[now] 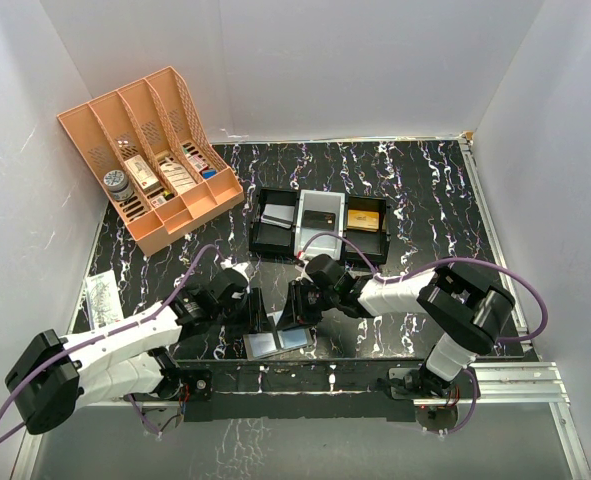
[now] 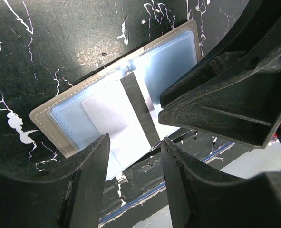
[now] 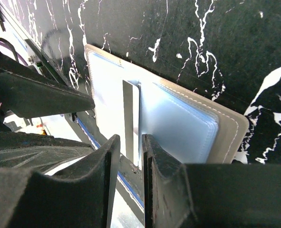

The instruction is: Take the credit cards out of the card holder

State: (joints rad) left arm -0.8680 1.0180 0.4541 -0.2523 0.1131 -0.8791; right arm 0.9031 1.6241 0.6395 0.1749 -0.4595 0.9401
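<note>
Card holder [image 1: 277,342] lies open beneath the jaws. Left gripper [image 2: 135,147] half-open, empty; right gripper [image 3: 130,148] barely parted over striped card [image 3: 129,114], grip unclear. Black tray [image 1: 256,226] holds cards [image 1: 363,218].

Card holder [image 1: 277,343] at near edge of table [image 1: 425,180], tray [image 1: 258,240] behind it

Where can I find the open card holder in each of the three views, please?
Top external: the card holder is low centre, by the near edge.
Left wrist: centre, lying open and slanted.
Right wrist: centre to right.
Shared landmark: the black marbled table under it.
</note>
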